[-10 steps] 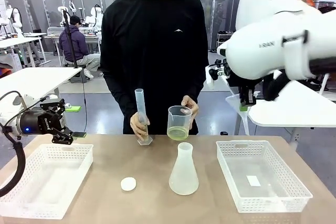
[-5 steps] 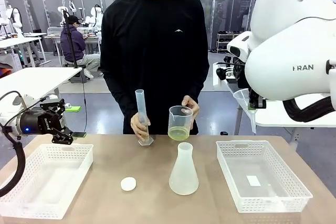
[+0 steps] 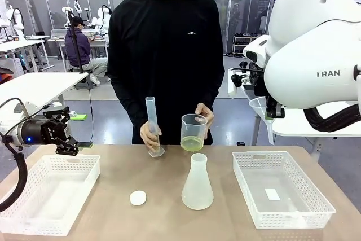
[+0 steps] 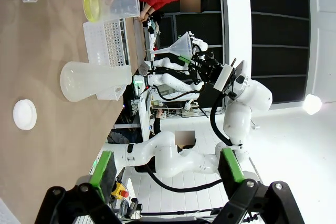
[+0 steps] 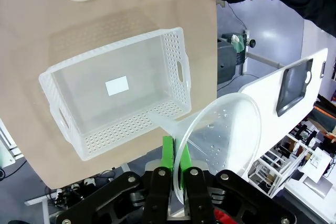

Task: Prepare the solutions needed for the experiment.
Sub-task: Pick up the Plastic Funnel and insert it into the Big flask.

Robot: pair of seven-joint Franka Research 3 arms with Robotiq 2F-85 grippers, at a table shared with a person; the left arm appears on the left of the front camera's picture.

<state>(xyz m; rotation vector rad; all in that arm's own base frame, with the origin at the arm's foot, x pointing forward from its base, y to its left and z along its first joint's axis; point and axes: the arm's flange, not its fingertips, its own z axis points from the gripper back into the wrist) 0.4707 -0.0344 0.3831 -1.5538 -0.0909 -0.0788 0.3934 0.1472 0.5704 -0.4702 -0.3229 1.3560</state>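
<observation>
Lab hall: white workbenches (image 3: 34, 86), glass partitions (image 3: 237, 4), plastic flask (image 3: 197, 187), measuring cylinder (image 3: 150, 108)

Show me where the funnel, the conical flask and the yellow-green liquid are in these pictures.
funnel (image 5: 223, 129): right wrist view, on its clear cone wall.
conical flask (image 3: 197, 190): front view, on its wide lower body.
yellow-green liquid (image 3: 192, 144): front view, on the middle of the liquid layer.

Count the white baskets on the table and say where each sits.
2. The left basket sits at the table's left end; the right basket at its right end, beside the conical flask. None seems hidden.
</observation>
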